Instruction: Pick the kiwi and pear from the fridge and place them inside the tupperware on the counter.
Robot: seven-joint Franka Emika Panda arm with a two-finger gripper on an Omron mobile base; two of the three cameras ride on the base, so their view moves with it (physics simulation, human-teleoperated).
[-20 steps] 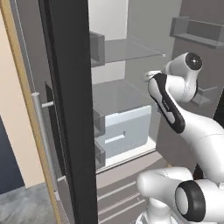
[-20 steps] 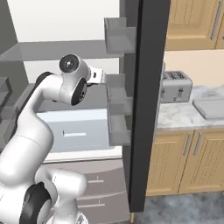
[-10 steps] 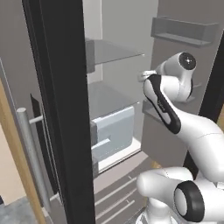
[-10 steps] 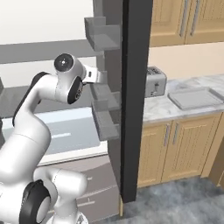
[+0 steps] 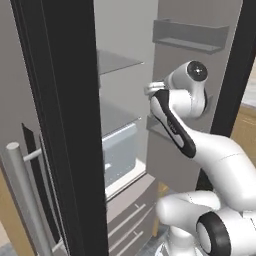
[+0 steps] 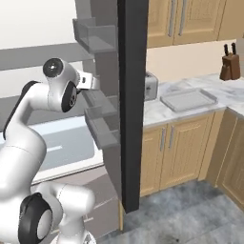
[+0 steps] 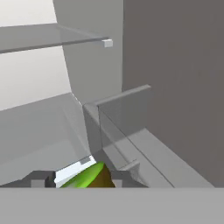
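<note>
Kiwi [image 7: 89,177] is clamped between the closed claw [image 7: 83,178] tips just beside the fridge [image 5: 70,125] door bin, presumably so it can be carried to the tupperware [image 6: 188,99] on the desk [image 6: 209,93].

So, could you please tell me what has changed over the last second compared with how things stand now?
The base has driven, so both base views have swung: the fridge door edge now looms larger and the counter with the tupperware sits further into view. The hand has stayed shut on the kiwi, by the door bin. The arm stays in front of the fridge; tupperware and toaster are unmoved.
</note>
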